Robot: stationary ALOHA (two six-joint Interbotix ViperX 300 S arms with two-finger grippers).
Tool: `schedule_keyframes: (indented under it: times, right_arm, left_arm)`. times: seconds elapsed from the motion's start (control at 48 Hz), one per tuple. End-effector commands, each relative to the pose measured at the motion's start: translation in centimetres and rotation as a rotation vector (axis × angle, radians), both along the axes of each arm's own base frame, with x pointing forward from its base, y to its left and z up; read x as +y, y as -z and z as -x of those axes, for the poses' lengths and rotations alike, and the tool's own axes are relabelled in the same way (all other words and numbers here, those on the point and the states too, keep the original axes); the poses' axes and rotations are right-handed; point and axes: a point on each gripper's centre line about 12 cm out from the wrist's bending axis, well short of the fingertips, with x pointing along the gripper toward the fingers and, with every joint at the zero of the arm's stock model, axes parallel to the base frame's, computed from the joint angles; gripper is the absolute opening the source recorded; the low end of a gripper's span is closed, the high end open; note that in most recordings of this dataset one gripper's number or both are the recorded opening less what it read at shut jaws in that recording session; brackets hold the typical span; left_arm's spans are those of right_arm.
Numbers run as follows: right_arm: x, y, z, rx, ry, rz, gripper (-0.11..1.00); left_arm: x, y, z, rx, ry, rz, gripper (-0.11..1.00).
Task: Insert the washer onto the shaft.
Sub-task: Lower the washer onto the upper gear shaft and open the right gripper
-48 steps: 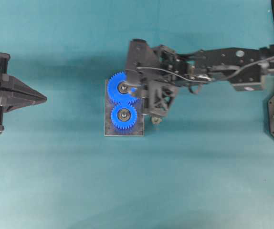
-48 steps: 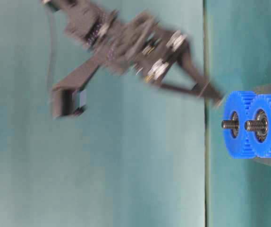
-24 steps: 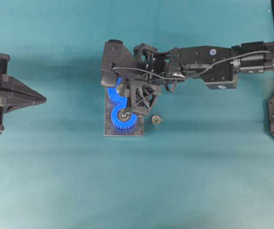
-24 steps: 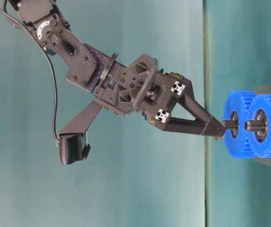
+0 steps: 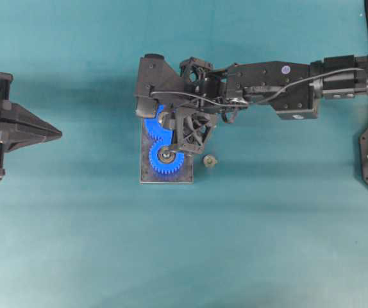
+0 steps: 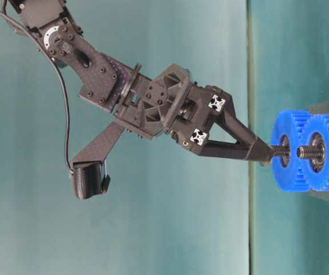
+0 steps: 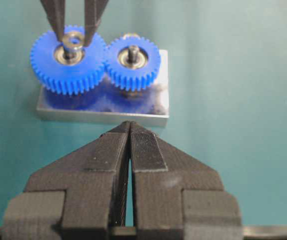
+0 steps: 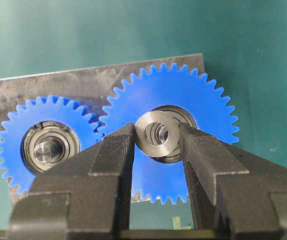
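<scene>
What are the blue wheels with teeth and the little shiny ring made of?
The blue gears look like plastic: even bright colour, matte, moulded teeth. The washer held by the right gripper looks like metal: silvery, with bright glints. The base plate under the gears also seems to be metal, grey and dully reflective. Exact plastic or metal types cannot be told from the pictures.

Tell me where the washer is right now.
In the right wrist view, the washer sits pinched between the right gripper fingers, directly over the larger blue gear and its shaft.
</scene>
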Motion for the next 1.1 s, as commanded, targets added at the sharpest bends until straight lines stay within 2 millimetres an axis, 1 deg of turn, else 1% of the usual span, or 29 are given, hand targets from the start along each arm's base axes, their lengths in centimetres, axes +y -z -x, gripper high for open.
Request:
schedule_keyframes:
  times: [0.0, 0.271, 0.5, 0.749, 0.916, 1.082]
  right_arm:
    - [-0.4, -2.4, -0.3, -0.061, 0.008, 0.011, 0.30]
    - [-1.5, -2.5, -0.2, -0.054, 0.024, 0.025, 0.30]
    - [-1.1, -1.9, -0.1, -0.015, 0.023, 0.014, 0.30]
    - [-0.4, -2.4, -0.3, -0.034, 0.019, 0.001, 0.30]
    - [-0.4, -2.2, -0.4, -0.031, 0.020, 0.002, 0.30]
    - [-1.0, -1.8, -0.4, -0.025, 0.031, 0.003, 0.30]
  left_arm:
    - [0.0, -0.6, -0.1, -0.023, 0.001, -0.003, 0.00]
    - [0.0, -0.7, 0.2, -0.035, 0.002, -0.003, 0.00]
    - [0.0, -0.4, 0.3, -0.029, 0.000, 0.004, 0.00]
    - [0.0, -0.4, 0.3, -0.028, -0.005, 0.017, 0.00]
    - [0.0, -0.4, 0.3, -0.028, -0.005, 0.017, 0.00]
    - [0.0, -0.4, 0.3, -0.028, -0.005, 0.017, 0.00]
